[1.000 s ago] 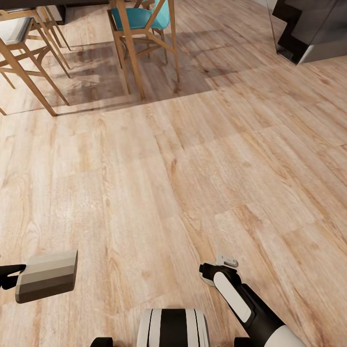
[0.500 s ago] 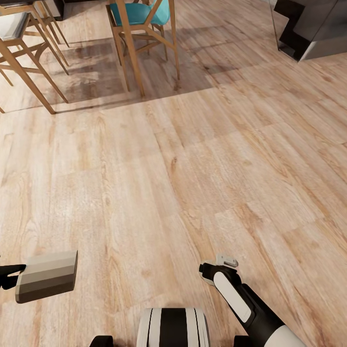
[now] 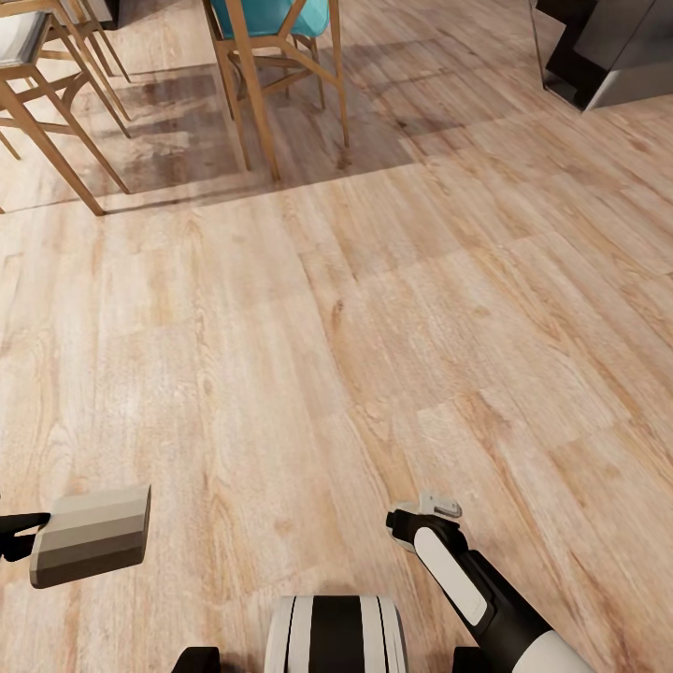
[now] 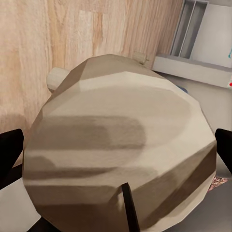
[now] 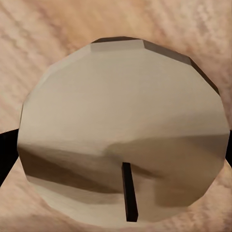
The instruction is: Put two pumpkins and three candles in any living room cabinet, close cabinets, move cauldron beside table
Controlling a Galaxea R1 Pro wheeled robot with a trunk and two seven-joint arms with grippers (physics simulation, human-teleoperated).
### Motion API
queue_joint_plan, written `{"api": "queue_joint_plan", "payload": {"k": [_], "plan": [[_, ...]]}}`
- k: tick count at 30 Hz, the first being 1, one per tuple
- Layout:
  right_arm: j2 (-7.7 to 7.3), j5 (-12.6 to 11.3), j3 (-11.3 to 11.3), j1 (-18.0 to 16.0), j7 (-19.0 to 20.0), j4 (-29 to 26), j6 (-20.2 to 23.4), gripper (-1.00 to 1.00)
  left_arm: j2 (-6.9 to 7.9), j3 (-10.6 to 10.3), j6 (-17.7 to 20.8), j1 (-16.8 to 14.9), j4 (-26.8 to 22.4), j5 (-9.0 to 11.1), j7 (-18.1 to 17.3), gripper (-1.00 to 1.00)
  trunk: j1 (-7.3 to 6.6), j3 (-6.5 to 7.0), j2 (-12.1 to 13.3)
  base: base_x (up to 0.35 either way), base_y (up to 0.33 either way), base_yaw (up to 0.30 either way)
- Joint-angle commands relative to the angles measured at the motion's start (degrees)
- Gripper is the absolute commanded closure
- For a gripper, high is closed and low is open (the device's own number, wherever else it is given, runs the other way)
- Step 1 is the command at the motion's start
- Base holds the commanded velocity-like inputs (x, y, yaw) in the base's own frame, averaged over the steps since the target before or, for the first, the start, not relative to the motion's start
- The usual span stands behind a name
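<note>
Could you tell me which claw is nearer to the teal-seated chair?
Right, by a small margin. The teal-seated chair stands far ahead; the right claw sits low, slightly right of it, and the left claw low, further left.

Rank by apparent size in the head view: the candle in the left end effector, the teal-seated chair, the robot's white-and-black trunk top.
1. Teal-seated chair, though cropped by the frame.
2. Trunk top, nearest the camera and partly cut off, so uncertain.
3. Candle in the left end effector.

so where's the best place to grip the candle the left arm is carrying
By its curved side wall, mid-height, jaws closing across the width from opposite sides. The candle is a short stubby cylinder, so the round sides offer a centred pinch; the black fingers sit either side of it now.
</note>
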Motion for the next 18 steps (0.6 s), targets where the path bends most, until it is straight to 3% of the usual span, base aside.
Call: {"api": "queue_joint_plan", "payload": {"k": [1,2,18], "plan": [[-0.08,-0.5,0.2,0.0,-0.5,-0.1,0.2,-1.00,0.03,0.0,0.5,0.0,0.0,0.3,0.0,1.00,0.00,-0.04,0.0,0.000,0.000,0.000],[-0.08,-0.6,0.2,0.0,-0.5,0.0,0.2,1.00,0.03,0.0,0.5,0.0,0.0,0.3,0.0,1.00,0.00,-0.04,0.0,0.000,0.000,0.000],[-0.08,-0.6,0.2,0.0,-0.5,0.0,0.2,1.00,0.03,0.0,0.5,0.0,0.0,0.3,0.0,1.00,0.00,-0.04,0.0,0.000,0.000,0.000]]}}
